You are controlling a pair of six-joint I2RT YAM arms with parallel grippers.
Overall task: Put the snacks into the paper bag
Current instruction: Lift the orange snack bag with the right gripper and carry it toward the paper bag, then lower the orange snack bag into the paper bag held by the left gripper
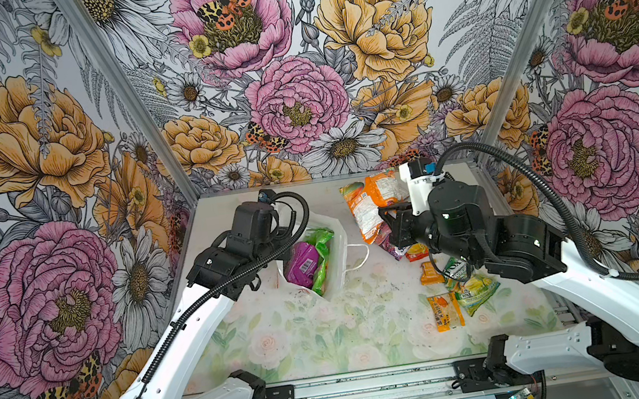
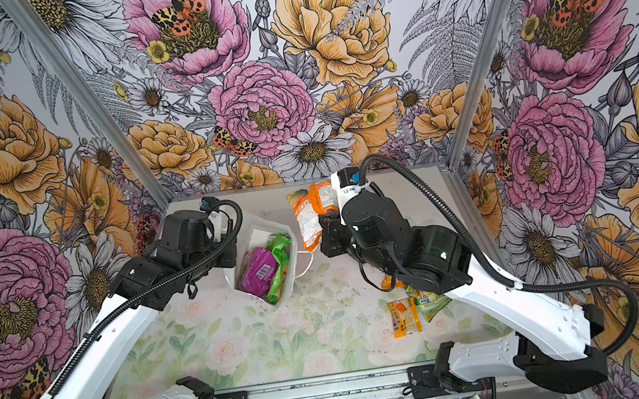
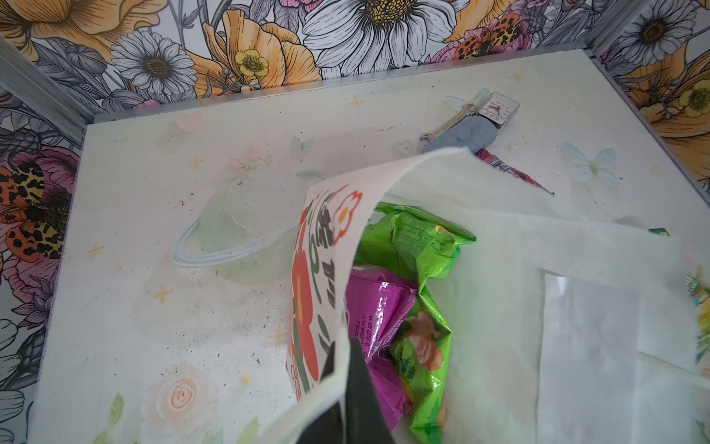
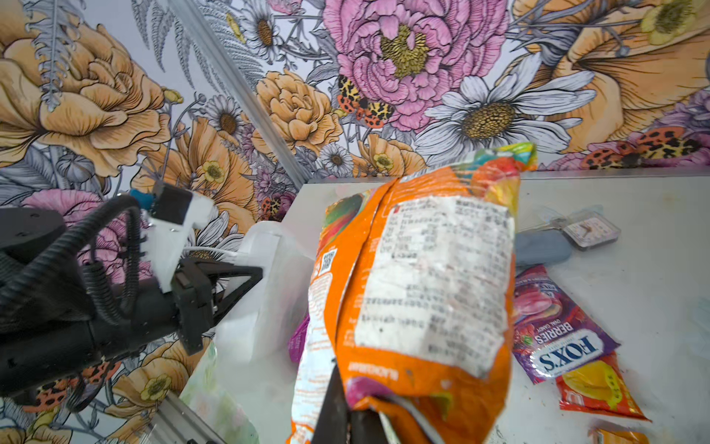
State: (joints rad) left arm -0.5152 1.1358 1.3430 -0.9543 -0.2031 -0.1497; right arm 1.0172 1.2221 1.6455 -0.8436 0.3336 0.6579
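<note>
Floral mat (image 1: pixel 306 336), crinkly orange packet (image 4: pixel 415 288), white printed back panel

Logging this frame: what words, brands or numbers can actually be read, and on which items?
"FOXS", "BERRIES", "OVAL CANDY": on the purple packet, upside down in the right wrist view.
"SPRING": on the small green packet in a top view.
Orange packet: the white back label is too blurred to read.
Paper bag: the red and green lettering is not legible.
</note>
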